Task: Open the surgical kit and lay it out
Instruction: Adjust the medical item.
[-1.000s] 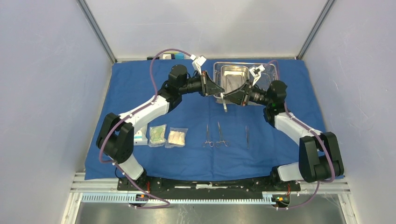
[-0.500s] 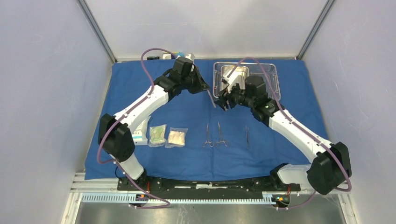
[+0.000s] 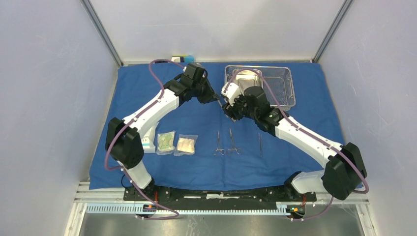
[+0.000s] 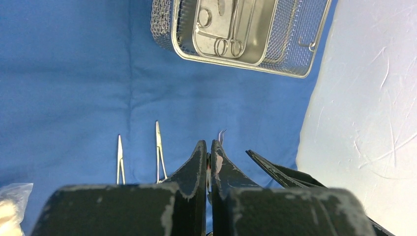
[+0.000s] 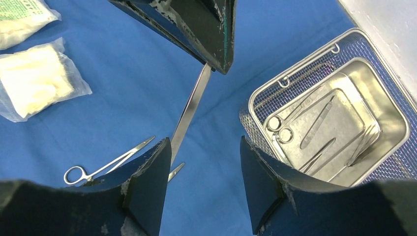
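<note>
left fingers (image 4: 198,164) pinched shut on slim steel instrument (image 5: 191,110), centre of top view. right fingers (image 5: 147,187) spread wide beside its lower end. mesh tray (image 3: 281,86) upper right, on blue wrap (image 3: 137,83).

The tray (image 3: 291,87) sits on the cloth (image 3: 133,83), far and right of centre. The pan (image 3: 247,75) fills its left part, with instruments (image 4: 228,46) inside. Nearer, mid-cloth, two clamps (image 3: 219,145) lie side by side, with a third tool (image 3: 260,143) to their right. The packets (image 3: 187,144) lie in a row to their left. Before the tray's left corner, the left gripper (image 4: 208,145) holds tweezers (image 5: 192,105) just beside the right gripper (image 5: 204,145).
</note>
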{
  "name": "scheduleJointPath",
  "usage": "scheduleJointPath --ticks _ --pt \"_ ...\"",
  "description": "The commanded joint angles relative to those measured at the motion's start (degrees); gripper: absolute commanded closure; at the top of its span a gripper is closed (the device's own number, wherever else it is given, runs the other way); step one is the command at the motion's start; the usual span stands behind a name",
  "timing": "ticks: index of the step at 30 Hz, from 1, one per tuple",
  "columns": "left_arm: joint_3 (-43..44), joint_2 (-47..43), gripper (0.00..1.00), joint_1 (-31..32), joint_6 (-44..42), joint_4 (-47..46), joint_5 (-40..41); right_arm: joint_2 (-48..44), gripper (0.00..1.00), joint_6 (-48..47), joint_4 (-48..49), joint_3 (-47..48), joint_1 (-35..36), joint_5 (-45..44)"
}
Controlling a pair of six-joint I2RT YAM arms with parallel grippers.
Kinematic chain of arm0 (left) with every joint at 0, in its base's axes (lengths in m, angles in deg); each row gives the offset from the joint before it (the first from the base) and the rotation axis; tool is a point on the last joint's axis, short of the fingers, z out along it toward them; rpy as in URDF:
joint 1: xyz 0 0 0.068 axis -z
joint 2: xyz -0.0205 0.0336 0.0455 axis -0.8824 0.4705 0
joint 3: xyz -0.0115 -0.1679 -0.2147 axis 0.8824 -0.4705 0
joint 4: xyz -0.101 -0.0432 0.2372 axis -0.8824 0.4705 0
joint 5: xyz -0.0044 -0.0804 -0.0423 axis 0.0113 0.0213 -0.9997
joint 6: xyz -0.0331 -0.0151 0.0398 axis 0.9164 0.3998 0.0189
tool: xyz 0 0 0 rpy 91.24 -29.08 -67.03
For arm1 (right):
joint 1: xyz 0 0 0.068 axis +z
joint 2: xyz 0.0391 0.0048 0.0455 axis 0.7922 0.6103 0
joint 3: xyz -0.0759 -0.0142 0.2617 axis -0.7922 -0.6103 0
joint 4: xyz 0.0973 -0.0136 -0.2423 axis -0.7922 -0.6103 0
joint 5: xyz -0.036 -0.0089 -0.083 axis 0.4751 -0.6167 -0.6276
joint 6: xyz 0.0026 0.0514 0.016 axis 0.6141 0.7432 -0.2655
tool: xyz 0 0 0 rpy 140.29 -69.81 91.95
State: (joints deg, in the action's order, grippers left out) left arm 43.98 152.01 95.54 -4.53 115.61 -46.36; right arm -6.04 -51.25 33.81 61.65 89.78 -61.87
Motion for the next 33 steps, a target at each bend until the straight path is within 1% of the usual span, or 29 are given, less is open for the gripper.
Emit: scheduleJointPath --ticks 1,6,16,27,33 --pt "0.3 -0.5 0.98 0.15 3.53 -0.49 -1.75 0.68 0.4 -0.57 1.99 0.47 0.75 -1.35" --pt "0.15 -0.1 0.98 0.21 3.64 -1.21 -2.04 0.76 0.41 -0.34 2.02 0.87 1.28 -0.58" --pt "-0.55 0.01 0.98 0.16 2.31 -1.83 -0.52 -0.79 0.48 1.37 1.52 2.29 1.28 -0.58" --pt "-0.6 0.43 0.98 0.34 2.72 -2.2 -0.95 -0.07 0.48 2.85 1.37 3.39 1.29 0.9" --pt "-0.87 0.33 0.98 0.33 4.22 -3.72 -4.0 1.76 0.48 2.73 1.72 3.14 1.63 -0.67"
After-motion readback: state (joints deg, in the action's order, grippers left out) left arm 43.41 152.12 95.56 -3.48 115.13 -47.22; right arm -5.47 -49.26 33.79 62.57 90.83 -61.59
